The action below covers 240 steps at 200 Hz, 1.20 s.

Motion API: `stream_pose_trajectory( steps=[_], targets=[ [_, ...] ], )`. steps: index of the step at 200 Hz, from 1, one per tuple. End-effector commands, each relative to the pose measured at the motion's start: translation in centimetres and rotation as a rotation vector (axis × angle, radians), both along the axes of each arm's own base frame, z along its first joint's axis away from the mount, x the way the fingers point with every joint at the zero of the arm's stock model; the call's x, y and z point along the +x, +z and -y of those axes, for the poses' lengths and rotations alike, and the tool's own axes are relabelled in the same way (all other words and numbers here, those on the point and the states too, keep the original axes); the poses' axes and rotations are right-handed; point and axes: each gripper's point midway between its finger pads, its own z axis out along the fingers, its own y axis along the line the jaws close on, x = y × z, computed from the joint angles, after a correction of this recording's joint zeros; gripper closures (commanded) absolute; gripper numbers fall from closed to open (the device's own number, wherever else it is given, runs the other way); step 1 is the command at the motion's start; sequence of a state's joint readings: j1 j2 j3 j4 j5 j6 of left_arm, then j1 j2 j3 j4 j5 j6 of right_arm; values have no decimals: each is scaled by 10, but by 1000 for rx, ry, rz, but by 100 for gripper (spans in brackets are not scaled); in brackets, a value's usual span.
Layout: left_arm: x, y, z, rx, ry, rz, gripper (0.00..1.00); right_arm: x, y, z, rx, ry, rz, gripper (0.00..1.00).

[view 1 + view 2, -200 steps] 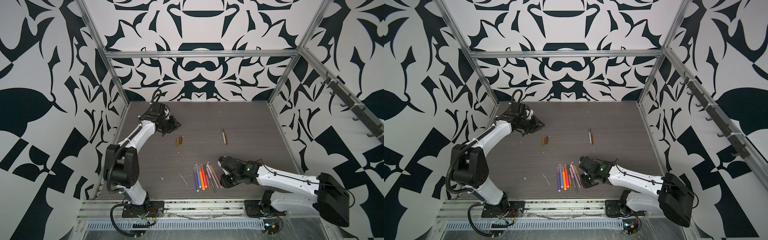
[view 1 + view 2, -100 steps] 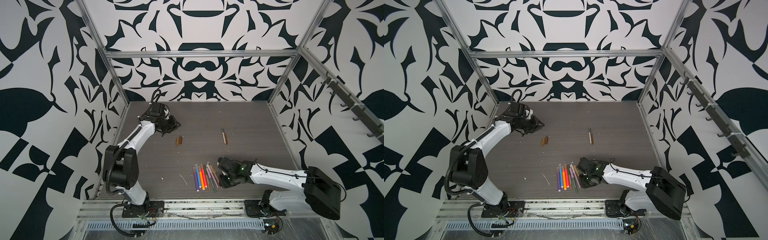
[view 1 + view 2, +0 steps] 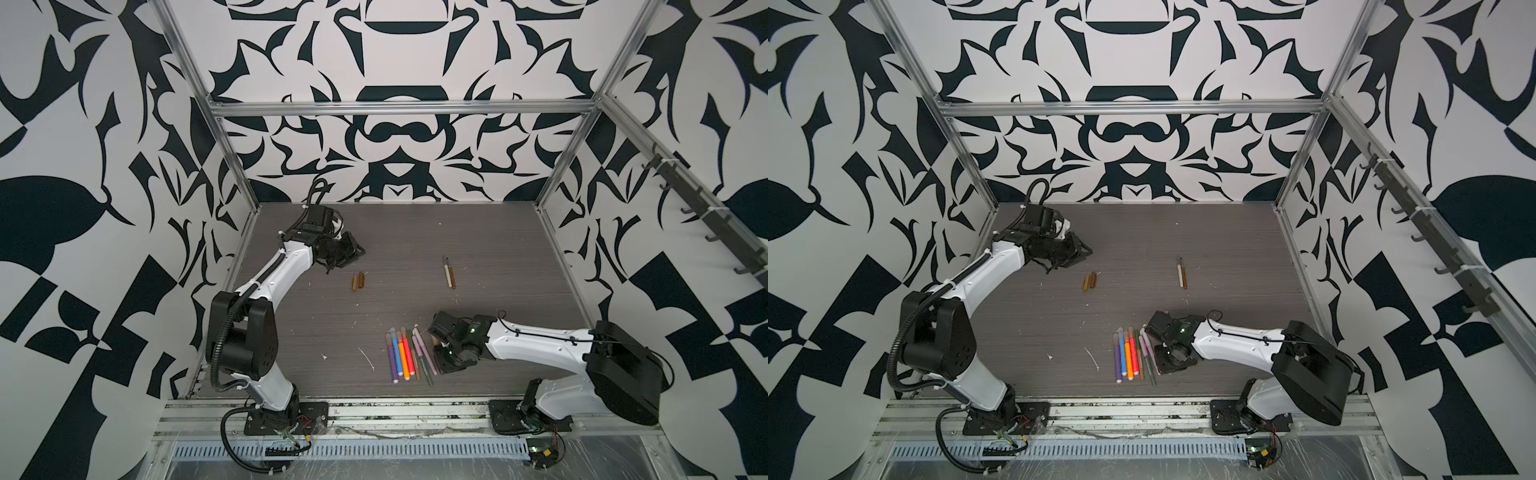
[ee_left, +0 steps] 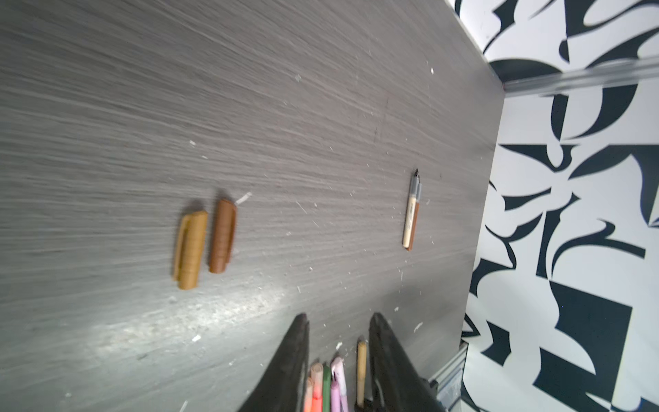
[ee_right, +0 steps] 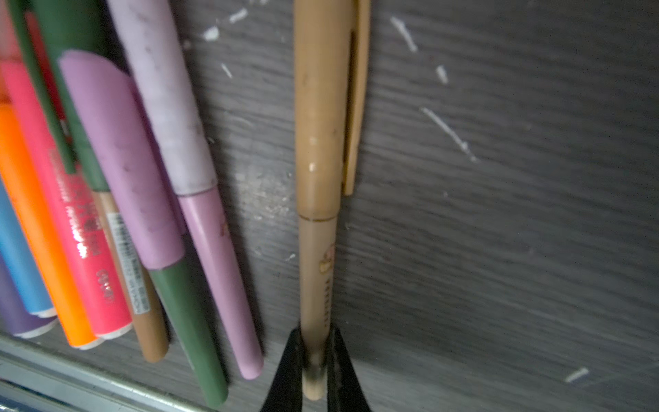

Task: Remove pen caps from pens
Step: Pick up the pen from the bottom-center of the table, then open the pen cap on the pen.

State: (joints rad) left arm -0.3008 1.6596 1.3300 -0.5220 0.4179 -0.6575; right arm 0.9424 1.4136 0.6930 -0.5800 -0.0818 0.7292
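Clamps the right gripper [image 5: 313, 351] tight on the tail end of a tan pen [image 5: 315, 257], with black fingers [image 5: 289, 364] pressed to both sides of the barrel. Leaves that pen's cap [image 5: 322, 107] seated, clip turned to 1 side. Cannot tell whether lifted or lying flat on the table [image 3: 498, 257]. Lies just beside, but not touching, a row of 7 more pens [image 3: 402, 357] near the table's front edge: thick purple, blue, orange and pink-red, then thin brown, green and lilac.

Holds the left gripper [image 4: 340, 319] open, jaws parted with nothing between them, over the table's back-left part as seen in both top views. Finds 2 loose caps on the table near it, a tan cap [image 4: 189, 249] and a brown cap [image 4: 223, 237], lying parallel with a narrow gap between them. Places 2 uncapped pens [image 4: 409, 221] well apart from those caps, further toward the right arm's side, lying side by side and touching, with grey tip ends bare.
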Motion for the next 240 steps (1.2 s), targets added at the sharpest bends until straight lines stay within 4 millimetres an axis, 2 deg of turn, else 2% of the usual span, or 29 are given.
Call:
stream_pose_trajectory(
  steps=[1, 17, 34, 52, 78, 106, 161, 204, 240],
  targets=[
    [-11, 8, 35, -28, -133, 1, 67, 21, 22, 1, -40, 72, 47, 96],
    [-18, 11, 62, -67, -220, -6, 67, 37, 41, -10, 5, 115, 53, 100],
    [-26, 7, 82, -53, -283, -16, 61, 54, 63, -22, 115, 104, 48, 100],
    [-33, 1, 97, -2, -325, -18, 57, 73, 82, -31, 241, 53, 20, 100],
    [-43, -5, 120, -5, -374, -36, 57, 89, 102, -41, 290, 60, 5, 100],
    [-51, -13, 134, -13, -406, -72, 57, 102, 117, -52, 341, 51, 11, 100],
    [-55, -25, 139, 43, -427, -95, 58, 128, 139, -66, 425, 0, 45, 100],
    [-56, -33, 132, 93, -418, -118, 58, 133, 149, -68, 443, -8, 68, 100],
    [-56, -35, 134, 74, -408, -148, 60, 135, 155, -76, 500, -7, 76, 100]
  ],
)
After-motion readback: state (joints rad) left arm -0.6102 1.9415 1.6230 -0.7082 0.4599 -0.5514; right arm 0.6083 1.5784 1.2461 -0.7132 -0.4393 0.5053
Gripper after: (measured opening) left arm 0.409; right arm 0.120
